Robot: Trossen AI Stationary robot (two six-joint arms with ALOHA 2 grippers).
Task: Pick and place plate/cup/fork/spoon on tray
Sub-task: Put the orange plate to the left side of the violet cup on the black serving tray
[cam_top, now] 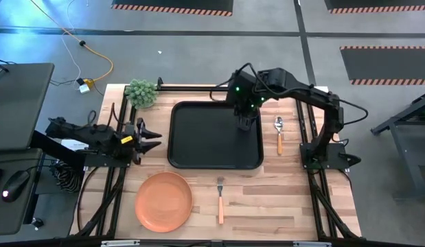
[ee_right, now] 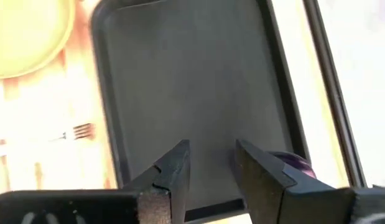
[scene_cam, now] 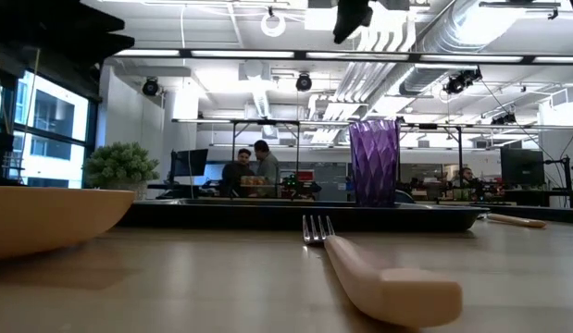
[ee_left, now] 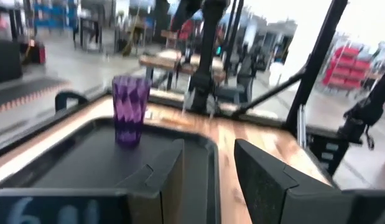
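The purple cup [scene_cam: 373, 162] stands upright on the black tray [cam_top: 198, 137], near its far right corner; it also shows in the left wrist view [ee_left: 130, 109]. My right gripper [ee_right: 211, 165] is open and hangs well above the cup [ee_right: 293, 163], clear of it; in the high view the gripper [cam_top: 245, 121] hides the cup. My left gripper [cam_top: 152, 137] is open and empty beside the tray's left rim. The orange plate [cam_top: 163, 201] and the fork [cam_top: 220, 199] lie on the table near its front edge. The spoon [cam_top: 279, 134] lies right of the tray.
A small green plant [cam_top: 141, 92] stands at the table's far left corner. Black frame rails run along the table's left and right sides. Bare wood shows between the tray and the front edge, around the plate and the fork.
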